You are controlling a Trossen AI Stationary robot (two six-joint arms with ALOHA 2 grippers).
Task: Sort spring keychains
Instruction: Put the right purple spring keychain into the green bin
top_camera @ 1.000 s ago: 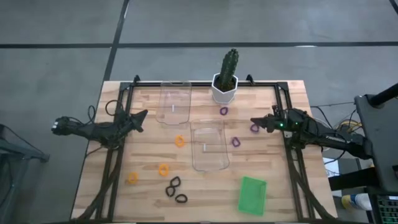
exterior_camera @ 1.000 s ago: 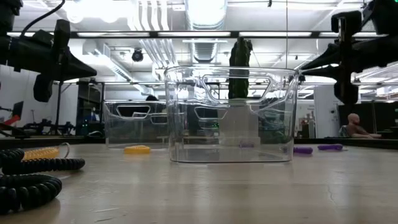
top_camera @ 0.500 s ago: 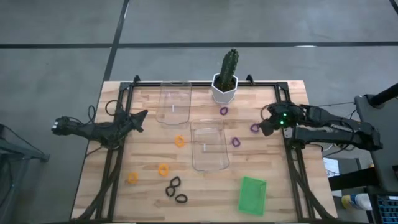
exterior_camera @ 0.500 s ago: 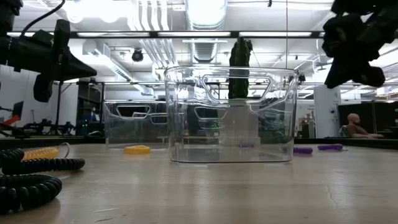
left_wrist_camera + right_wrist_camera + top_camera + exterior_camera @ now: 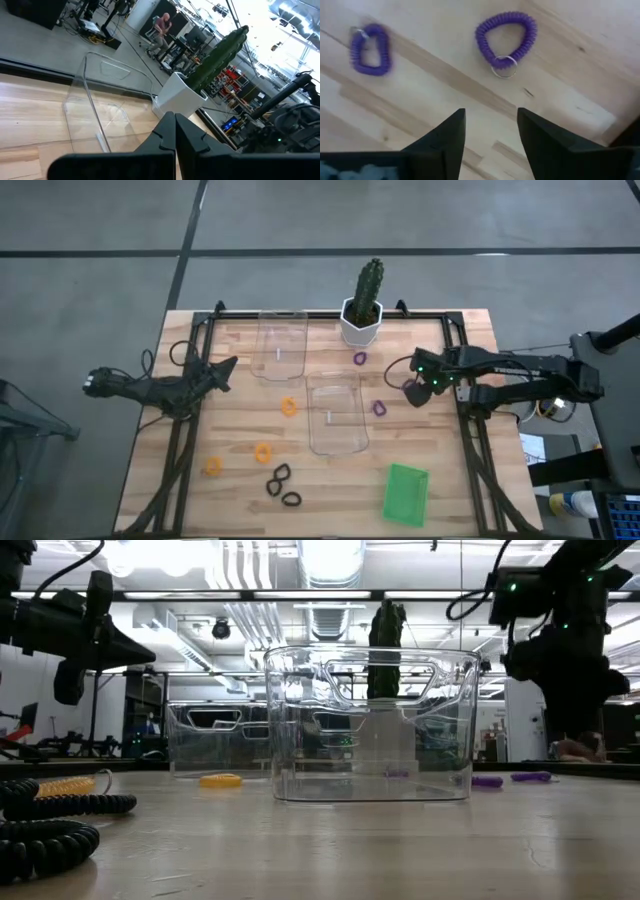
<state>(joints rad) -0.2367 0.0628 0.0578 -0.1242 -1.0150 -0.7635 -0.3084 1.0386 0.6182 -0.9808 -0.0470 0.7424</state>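
Purple spring keychains lie flat on the right half of the wooden table: one (image 5: 360, 358) near the cactus pot, one (image 5: 380, 408) beside the nearer clear tray. The right wrist view shows two, one with a metal ring (image 5: 506, 35) and one farther off (image 5: 368, 49). Orange keychains (image 5: 289, 407) (image 5: 263, 452) (image 5: 213, 466) and black ones (image 5: 280, 476) (image 5: 291, 500) lie on the left and near side. My right gripper (image 5: 491, 135) (image 5: 412, 390) points down above the table, open, just short of the ringed purple keychain, touching nothing. My left gripper (image 5: 228, 368) hovers shut at the left edge.
Two clear trays stand mid-table, one far (image 5: 282, 345) and one nearer (image 5: 337, 412). A white pot with a cactus (image 5: 363, 310) stands at the far edge. A green tray (image 5: 405, 493) lies near the right front corner. Black rails (image 5: 470, 440) run along both sides.
My right gripper has dropped toward the table and a little toward its near edge. It has tipped from level to pointing down, and now hangs over the purple keychain by the right rail. The keychains have not moved.
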